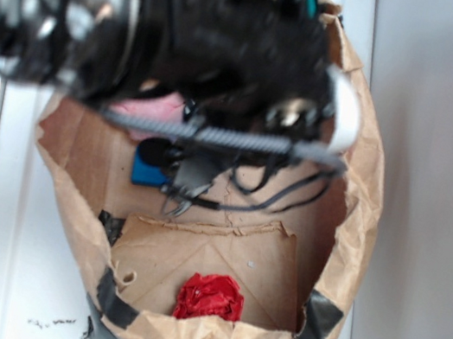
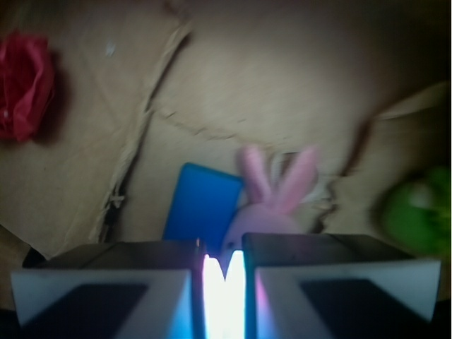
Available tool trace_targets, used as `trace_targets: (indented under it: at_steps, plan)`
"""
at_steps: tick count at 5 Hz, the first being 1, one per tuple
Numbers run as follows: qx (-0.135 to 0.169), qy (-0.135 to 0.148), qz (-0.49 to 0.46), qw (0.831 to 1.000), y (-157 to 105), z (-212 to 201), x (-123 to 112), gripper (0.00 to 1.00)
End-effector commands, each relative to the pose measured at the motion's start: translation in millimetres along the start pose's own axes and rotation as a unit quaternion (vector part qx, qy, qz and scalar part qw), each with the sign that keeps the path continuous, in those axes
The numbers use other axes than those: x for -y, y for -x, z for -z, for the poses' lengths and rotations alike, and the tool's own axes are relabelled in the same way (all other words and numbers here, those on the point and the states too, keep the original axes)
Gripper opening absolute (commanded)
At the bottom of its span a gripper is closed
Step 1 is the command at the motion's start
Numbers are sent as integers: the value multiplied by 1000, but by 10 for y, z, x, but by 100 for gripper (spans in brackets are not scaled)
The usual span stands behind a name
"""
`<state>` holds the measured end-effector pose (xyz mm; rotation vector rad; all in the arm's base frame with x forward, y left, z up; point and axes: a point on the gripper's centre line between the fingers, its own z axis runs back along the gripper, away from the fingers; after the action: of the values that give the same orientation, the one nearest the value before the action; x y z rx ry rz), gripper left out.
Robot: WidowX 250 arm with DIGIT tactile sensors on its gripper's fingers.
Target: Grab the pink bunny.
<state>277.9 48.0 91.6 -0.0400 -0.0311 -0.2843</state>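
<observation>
**Low over the bag, claw nearly closed by the bunny**

Overhead first, in the exterior view: the arm (image 1: 189, 31) reaches in from the upper left and fills the top of the frame, black and blurred, bent down into a brown paper bag (image 1: 351, 209) that lies open on a white table (image 1: 24, 274). Cables hang from it toward the bag floor. The claw (image 1: 179, 201) points down into the bag, dark and small; its gap cannot be judged from here. The bunny (image 1: 151, 110) shows only as a pink patch just under the arm's body, up and left of the claw tips. A blue block (image 1: 148, 173) sits just left of the claw. A red lump (image 1: 211, 297) lies well apart, near the bag's lower edge.

From the wrist view, the two fingers (image 2: 113, 282) stand along the bottom edge with only a narrow bright slit between them, so the claw (image 2: 224, 279) is nearly closed and holds nothing. The bunny (image 2: 272, 194) lies right ahead of the slit, its body partly hidden behind the right finger. Its long axis runs away from the claw, ears pointing up the frame and splayed in a V. The block touches its left side. A green toy (image 2: 417, 208) sits at the right edge, the lump at far upper left.
</observation>
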Motion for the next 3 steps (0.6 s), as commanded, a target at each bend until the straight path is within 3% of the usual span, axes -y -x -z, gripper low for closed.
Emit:
trace_targets:
  at_steps: [1,2,3]
  plan:
    - [38,-11,-15,999,-89,-275,-194,0]
    - [43,-12,-17,999,-127,-262,-239,100]
    - [50,-19,-24,998,-181,-195,-216,100]
